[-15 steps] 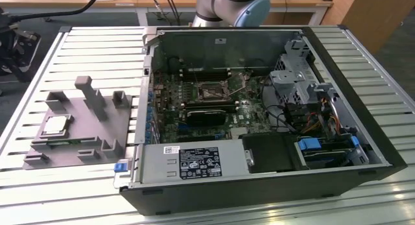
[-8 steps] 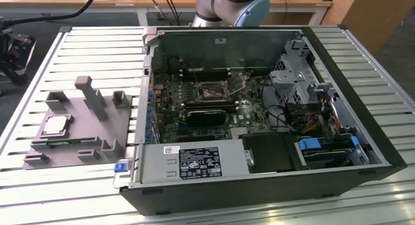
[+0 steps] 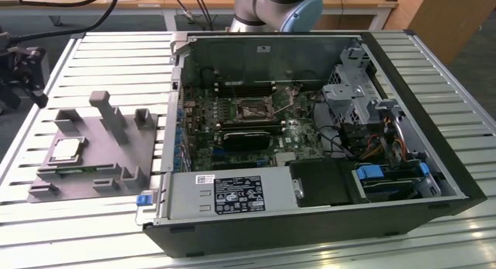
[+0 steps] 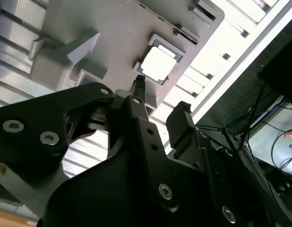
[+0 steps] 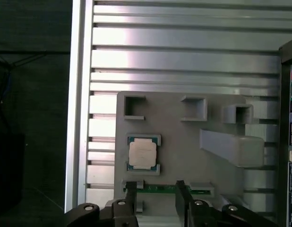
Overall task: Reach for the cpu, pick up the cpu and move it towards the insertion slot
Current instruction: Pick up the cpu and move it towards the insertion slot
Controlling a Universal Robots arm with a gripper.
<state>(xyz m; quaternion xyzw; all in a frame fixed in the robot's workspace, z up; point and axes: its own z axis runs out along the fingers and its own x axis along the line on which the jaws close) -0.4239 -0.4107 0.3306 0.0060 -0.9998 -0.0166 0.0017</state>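
The cpu is a silvery square chip lying flat in a recess of the grey plastic tray, at the exterior view's left. My gripper hangs above the tray, off to one side of the cpu, open, with nothing between its black fingers. In the exterior view the gripper shows as a dark shape beyond the tray's far left corner. The insertion slot, a square socket with a silver frame, sits on the motherboard inside the open computer case.
A narrow green circuit strip lies in the tray just under my fingertips. Grey posts and blocks rise from the tray. Both tray and case rest on a ribbed metal table, whose edge is close by the tray.
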